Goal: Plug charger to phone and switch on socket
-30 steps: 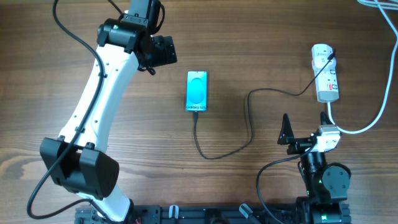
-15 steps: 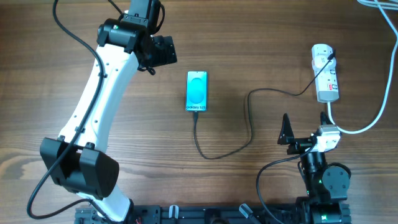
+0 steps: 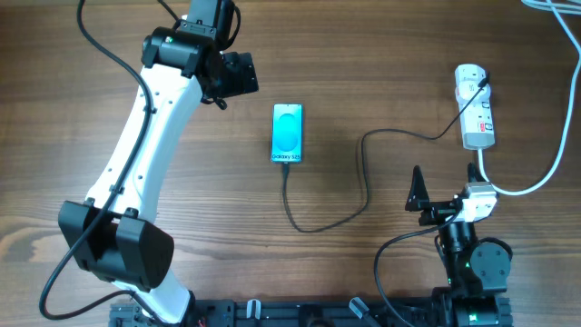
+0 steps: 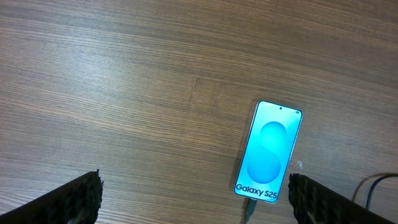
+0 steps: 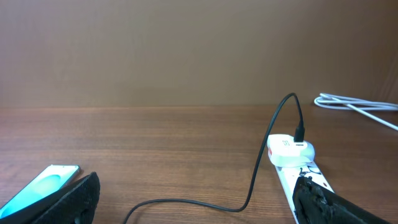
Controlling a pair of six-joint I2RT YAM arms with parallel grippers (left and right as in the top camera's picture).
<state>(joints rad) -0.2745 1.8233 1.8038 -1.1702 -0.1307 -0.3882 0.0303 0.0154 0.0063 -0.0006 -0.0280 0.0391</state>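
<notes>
The phone [image 3: 287, 133] lies mid-table with its teal screen lit; it also shows in the left wrist view [image 4: 268, 151] and at the left edge of the right wrist view [image 5: 38, 187]. The thin black charger cable [image 3: 338, 213] runs from the phone's lower end in a loop to the adapter on the white socket strip [image 3: 476, 107], which also shows in the right wrist view [image 5: 297, 155]. The cable reaches the phone's bottom edge [image 4: 250, 210]. My left gripper [image 4: 196, 199] is open and empty, hovering above and left of the phone. My right gripper [image 5: 199, 202] is open and empty, near the table's front right.
A thick white cable [image 3: 545, 177] curves from the strip's near end out to the right edge, and more white cable lies at the far right [image 5: 354, 104]. The left arm [image 3: 145, 154] spans the table's left half.
</notes>
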